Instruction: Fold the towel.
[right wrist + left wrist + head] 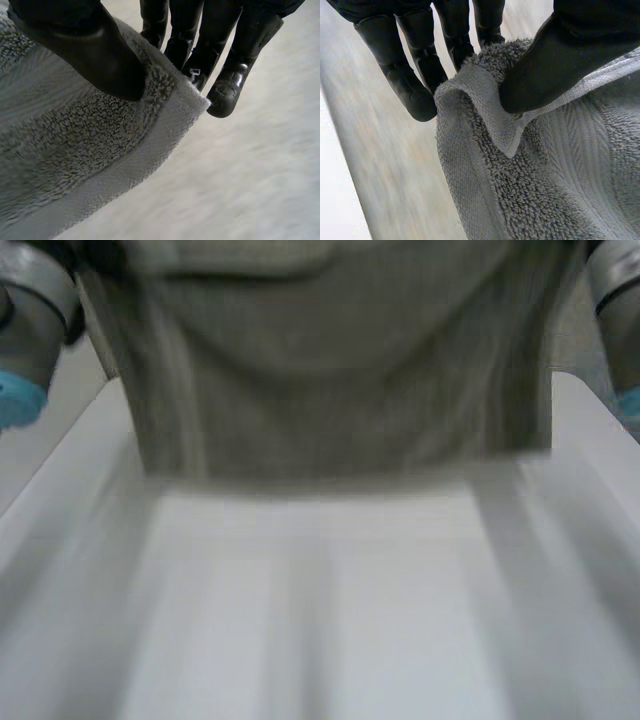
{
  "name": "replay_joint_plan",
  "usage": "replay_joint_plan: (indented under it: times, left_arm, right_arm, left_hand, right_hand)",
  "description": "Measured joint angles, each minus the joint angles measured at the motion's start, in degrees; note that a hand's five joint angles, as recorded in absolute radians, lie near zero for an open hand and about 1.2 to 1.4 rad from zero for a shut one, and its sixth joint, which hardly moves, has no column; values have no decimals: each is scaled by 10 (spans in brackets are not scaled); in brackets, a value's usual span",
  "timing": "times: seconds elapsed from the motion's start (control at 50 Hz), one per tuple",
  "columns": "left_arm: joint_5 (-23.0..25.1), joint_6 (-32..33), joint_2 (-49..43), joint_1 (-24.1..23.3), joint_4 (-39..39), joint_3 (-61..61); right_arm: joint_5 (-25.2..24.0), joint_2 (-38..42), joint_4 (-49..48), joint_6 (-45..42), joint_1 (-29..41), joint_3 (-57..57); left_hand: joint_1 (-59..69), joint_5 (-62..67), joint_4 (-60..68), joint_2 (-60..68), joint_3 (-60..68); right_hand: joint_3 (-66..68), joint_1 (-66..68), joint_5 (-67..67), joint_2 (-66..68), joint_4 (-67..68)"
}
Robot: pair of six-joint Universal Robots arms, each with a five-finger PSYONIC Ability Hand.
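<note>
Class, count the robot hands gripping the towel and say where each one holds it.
2. The left hand pinches one corner of the towel between thumb and fingers; the right hand pinches another corner.

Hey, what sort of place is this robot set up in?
Likely a robotics lab or test bench: a plain white table, a grey terry towel hanging over it, and black left hand and black right hand each pinching a towel corner.
</note>
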Motion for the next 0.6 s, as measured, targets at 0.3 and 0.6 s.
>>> replay_joint_plan:
  times: [0.3, 0.6]
  left_arm:
    - [0, -109, 66, 25, 215, -229]
    - [126, -102, 61, 67, 341, -544]
  right_arm:
    - [-41, -54, -13, 29, -7, 145]
    - [-126, -19, 12, 20, -41, 368]
  left_hand:
    - [0, 0, 0, 0, 0]
    - [0, 0, 0, 0, 1]
  right_hand:
    - [0, 1, 0, 0, 0]
    - [2, 0, 0, 0, 0]
